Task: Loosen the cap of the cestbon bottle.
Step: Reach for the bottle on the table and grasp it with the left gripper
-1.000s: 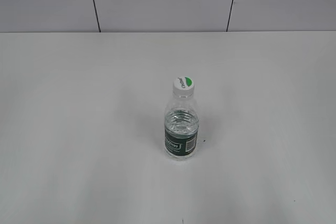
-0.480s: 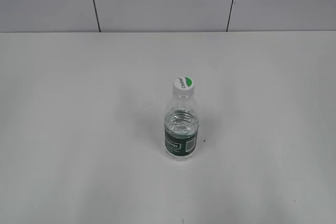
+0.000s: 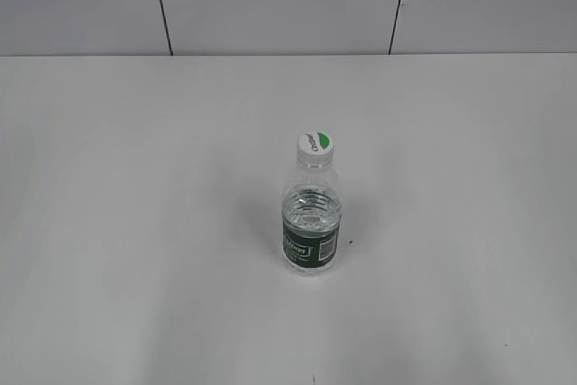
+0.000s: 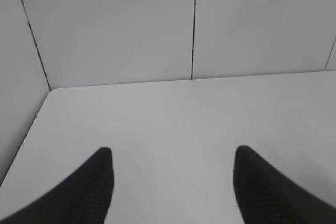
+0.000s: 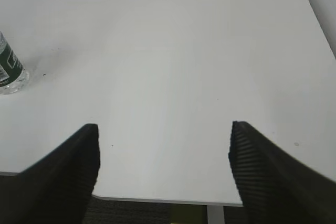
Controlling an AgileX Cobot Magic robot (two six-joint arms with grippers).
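Exterior cam looks down at a slant across the desk (image 3: pixel 135 223) toward its back edge. Left wrist cam faces the back-left corner; right wrist cam hangs over the front edge, sharing the cestbon bottle (image 5: pixel 9 72) with the exterior.

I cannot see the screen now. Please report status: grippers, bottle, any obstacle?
Left gripper open, empty, over bare table. Right gripper open, empty, bottle's base at its view's left edge. Cestbon bottle upright, cap on, untouched. Nothing in the way.

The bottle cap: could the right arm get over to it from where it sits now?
Probably yes. The cap tops the upright bottle on an open table, and the right gripper hangs open with only bare tabletop between.
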